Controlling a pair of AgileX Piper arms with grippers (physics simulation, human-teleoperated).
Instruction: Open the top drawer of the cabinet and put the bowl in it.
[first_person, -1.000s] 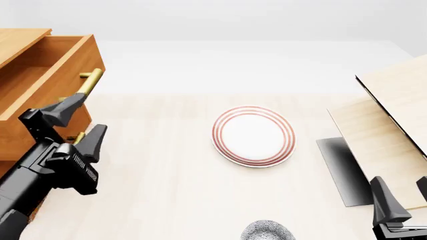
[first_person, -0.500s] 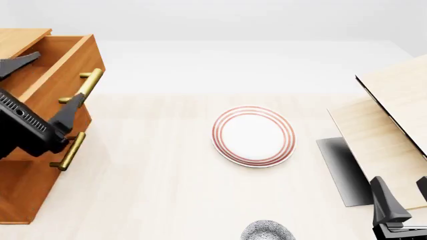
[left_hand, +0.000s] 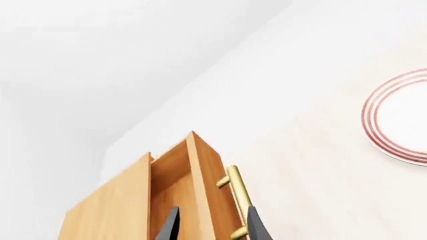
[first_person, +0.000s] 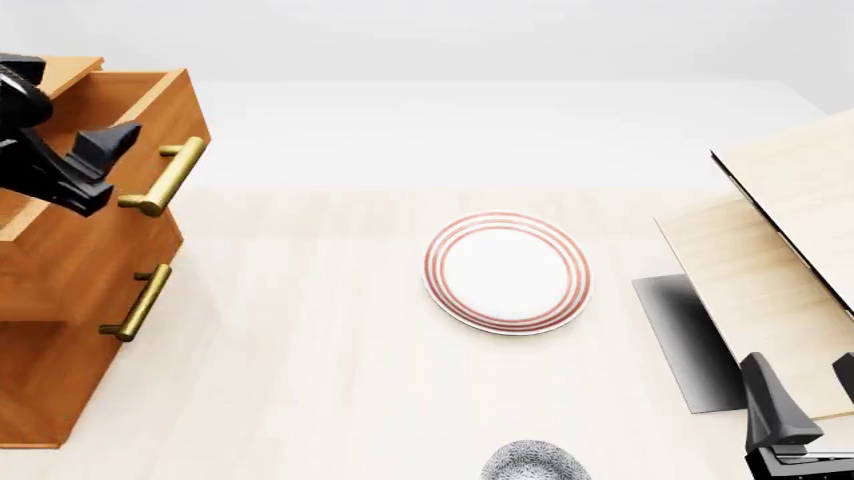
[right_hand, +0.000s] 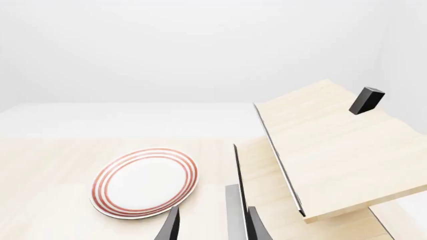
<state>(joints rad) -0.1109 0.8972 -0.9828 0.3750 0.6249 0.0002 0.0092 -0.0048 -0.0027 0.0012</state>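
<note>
The cabinet (first_person: 54, 380) stands at the left edge of the table, and its top drawer (first_person: 171, 100) is pulled out with its brass handle (first_person: 167, 175) toward the table's middle. My left gripper (first_person: 83, 108) hangs open over the drawer's front edge. In the left wrist view its fingers (left_hand: 171, 227) straddle the drawer's front panel (left_hand: 200, 185) and handle (left_hand: 237, 192), holding nothing. The speckled bowl (first_person: 537, 463) sits at the near edge, partly cut off by the frame. My right gripper (first_person: 807, 385) is open and empty at the near right, to the right of the bowl.
A flat white plate with red rings (first_person: 507, 271) lies mid-table. A pale slanted wooden structure (first_person: 787, 240) with a dark base plate (first_person: 687, 340) fills the right side. The two lower drawers (first_person: 134, 300) are closed.
My left arm has risen from in front of the lower drawers to the top drawer's front edge. The drawer, bowl and right arm have not moved.
</note>
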